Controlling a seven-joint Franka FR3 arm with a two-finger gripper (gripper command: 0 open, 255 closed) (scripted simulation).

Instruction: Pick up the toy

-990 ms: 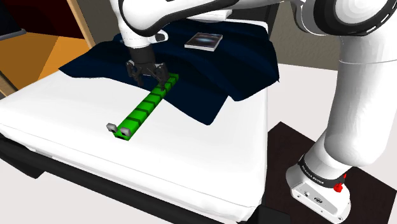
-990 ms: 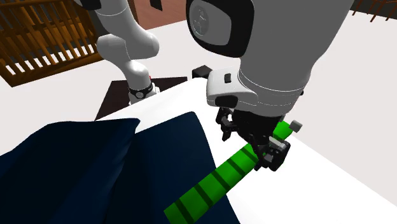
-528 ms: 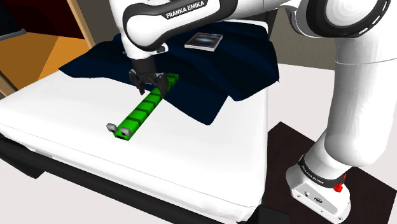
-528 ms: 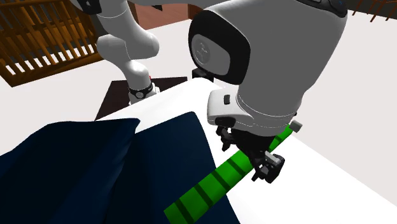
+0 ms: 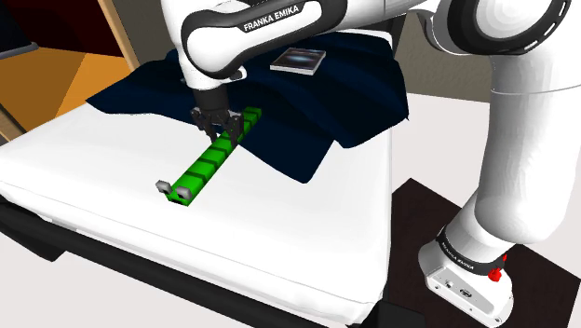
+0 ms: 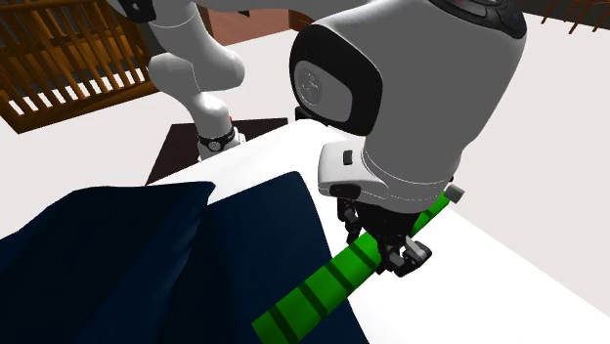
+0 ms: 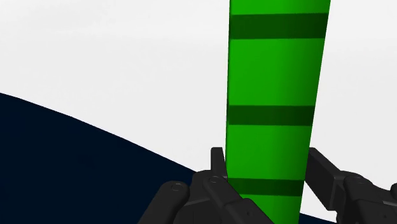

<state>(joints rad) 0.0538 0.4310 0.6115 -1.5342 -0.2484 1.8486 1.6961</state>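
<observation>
Green toy (image 5: 212, 158), a long, narrow strip of blocks divided by darker bands, lying diagonally on the bed (image 5: 279, 242): its far end rests on the dark blue blanket (image 5: 354, 93), its near end, tipped with two small grey pieces (image 5: 174, 189), on the white sheet. Gripper (image 5: 223, 130) lowered over the far third of the toy, close to the blanket's edge; in the wrist view the jaws sit against the two long sides of the strip and appear clamped on it, the toy not yet off the bed. Judged light, but jointed: the banding suggests links that may flex, so the long free end is likely to droop and swing on lifting. A hold across the narrow width suits it; one nearer mid-length would balance better. The smooth sides may slip. A flat framed panel (image 5: 298, 60) lies on the blanket well beyond the toy, out of the way. The soft blanket fold beside the jaws is the only nearby thing that could snag
</observation>
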